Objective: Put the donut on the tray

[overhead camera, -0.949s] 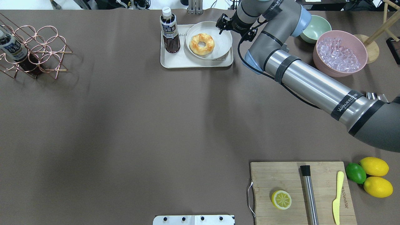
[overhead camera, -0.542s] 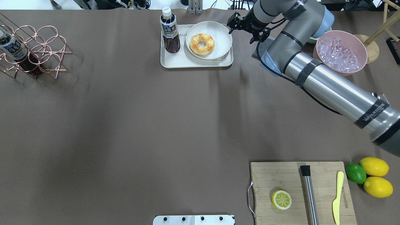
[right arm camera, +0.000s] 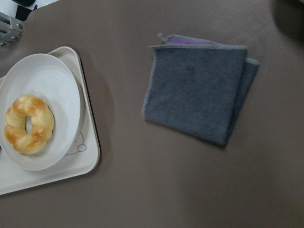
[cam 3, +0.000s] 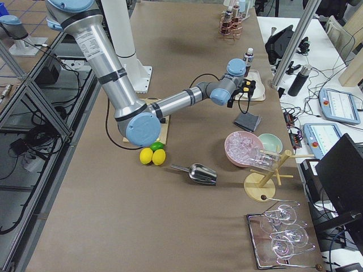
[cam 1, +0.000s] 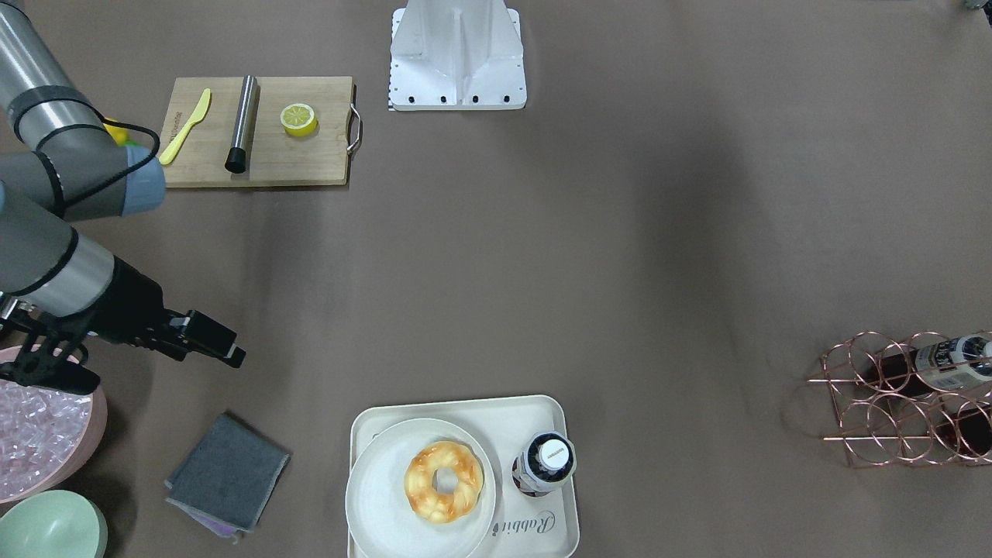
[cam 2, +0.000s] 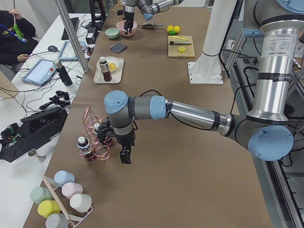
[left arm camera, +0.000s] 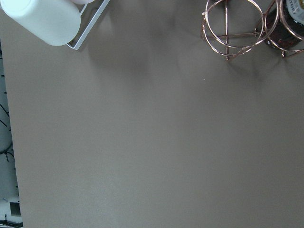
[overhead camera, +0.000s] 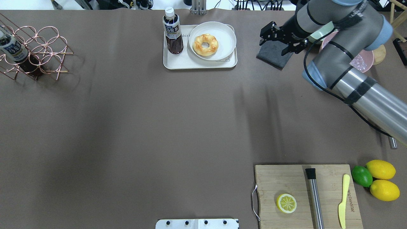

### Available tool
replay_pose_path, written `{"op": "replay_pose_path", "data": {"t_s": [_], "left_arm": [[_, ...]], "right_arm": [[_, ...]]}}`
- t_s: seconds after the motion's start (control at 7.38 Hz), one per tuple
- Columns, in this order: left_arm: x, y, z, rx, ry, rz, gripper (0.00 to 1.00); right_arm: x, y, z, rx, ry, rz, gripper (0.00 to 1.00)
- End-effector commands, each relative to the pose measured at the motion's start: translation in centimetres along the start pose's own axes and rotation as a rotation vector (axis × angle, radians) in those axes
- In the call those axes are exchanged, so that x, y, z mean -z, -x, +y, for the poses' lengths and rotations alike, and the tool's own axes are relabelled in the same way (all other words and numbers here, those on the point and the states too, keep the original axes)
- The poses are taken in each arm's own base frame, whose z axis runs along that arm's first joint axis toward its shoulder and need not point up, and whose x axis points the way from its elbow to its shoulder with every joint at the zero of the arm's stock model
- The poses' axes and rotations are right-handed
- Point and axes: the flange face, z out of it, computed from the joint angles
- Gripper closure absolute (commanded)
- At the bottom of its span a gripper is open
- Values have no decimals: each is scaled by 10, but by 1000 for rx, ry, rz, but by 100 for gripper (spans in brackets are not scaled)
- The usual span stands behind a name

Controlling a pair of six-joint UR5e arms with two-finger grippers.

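The golden braided donut [overhead camera: 205,45] lies on a round cream plate [overhead camera: 225,37], and the plate sits on the cream tray [overhead camera: 178,62] beside a dark tea bottle [overhead camera: 172,31]. The donut [right arm camera: 28,124] and the tray [right arm camera: 71,168] also show at the left of the right wrist view. My right gripper [overhead camera: 264,33] hangs to the right of the tray, over a folded grey cloth [overhead camera: 275,54], open and empty. My left gripper [cam 2: 124,156] shows only in the exterior left view, next to the copper wire rack [cam 2: 97,142]; I cannot tell whether it is open or shut.
A pink bowl of ice [cam 1: 39,434] and a green bowl [cam 1: 46,531] stand beyond the cloth. A cutting board [overhead camera: 279,181] with a lemon half [overhead camera: 286,203], a steel rod and a yellow knife lies at the near right. The wire rack [overhead camera: 41,51] stands far left.
My right gripper has moved right, from over the plate's rim to above the grey cloth. The donut, plate and tray have not moved.
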Motion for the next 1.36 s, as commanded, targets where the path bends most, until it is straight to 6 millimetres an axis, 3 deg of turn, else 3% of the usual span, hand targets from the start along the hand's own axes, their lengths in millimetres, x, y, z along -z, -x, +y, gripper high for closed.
{"op": "replay_pose_path", "data": {"t_s": [0.0, 0.41, 0.68, 0.81, 0.95, 1.08, 1.22], "left_arm": [[-8, 10, 14, 21, 16, 3, 2], [-7, 16, 20, 35, 12, 4, 2], [-15, 22, 30, 48, 28, 7, 2], [-16, 26, 36, 58, 29, 8, 2], [-19, 29, 40, 64, 33, 9, 2], [-20, 34, 45, 70, 33, 18, 2], [-21, 37, 48, 79, 34, 22, 2]], "right_arm": [[56, -125, 45, 96, 15, 31, 0], [94, -301, 70, 188, 57, 158, 0], [120, -380, 72, 183, 138, 289, 0], [153, -417, 65, 191, 153, 317, 0], [186, -445, 59, 180, 164, 335, 0], [207, -456, 60, 140, 182, 377, 0], [230, -438, 45, 106, 175, 409, 0]]}}
